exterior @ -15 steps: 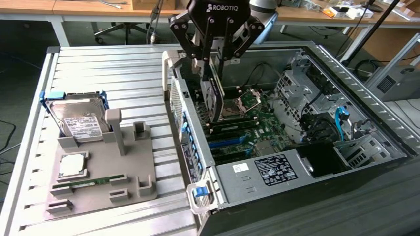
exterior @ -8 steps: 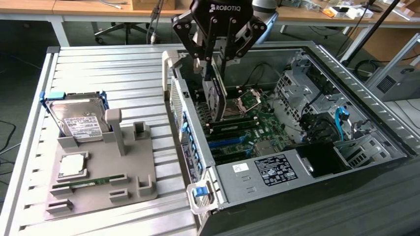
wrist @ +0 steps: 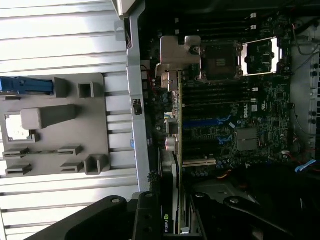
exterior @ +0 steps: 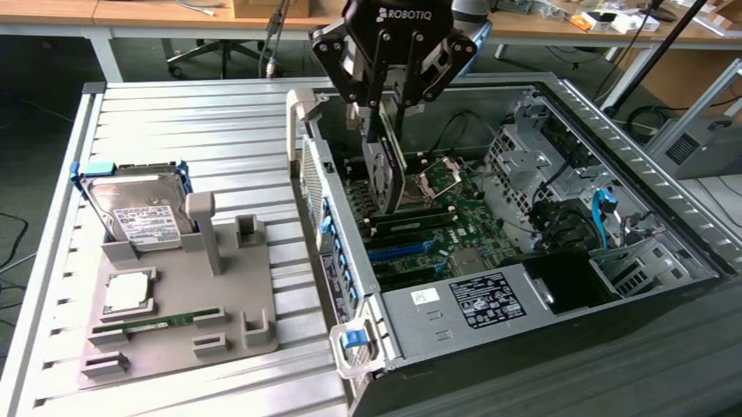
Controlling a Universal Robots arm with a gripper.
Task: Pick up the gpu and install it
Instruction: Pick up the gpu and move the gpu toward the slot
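The gpu [exterior: 387,176], a thin dark card, hangs upright on its edge inside the open computer case [exterior: 649,208], well above the green motherboard [exterior: 464,228] and its slots. My gripper [exterior: 388,109] is shut on the card's top edge, coming down from above. In the wrist view the gpu [wrist: 174,165] shows edge-on, running from between the fingers [wrist: 148,216] to its silver-grey bracket [wrist: 176,54] near the case's side wall. The lower edge of the card is still well above the slots.
A grey holder tray [exterior: 232,295] lies on the slatted table at the exterior view's left, with a silver hard drive [exterior: 139,213], a processor chip [exterior: 125,291] and a green memory stick [exterior: 168,321]. The case's side wall [exterior: 330,234], drive cage [exterior: 527,152] and blue cables [exterior: 603,213] surround the board.
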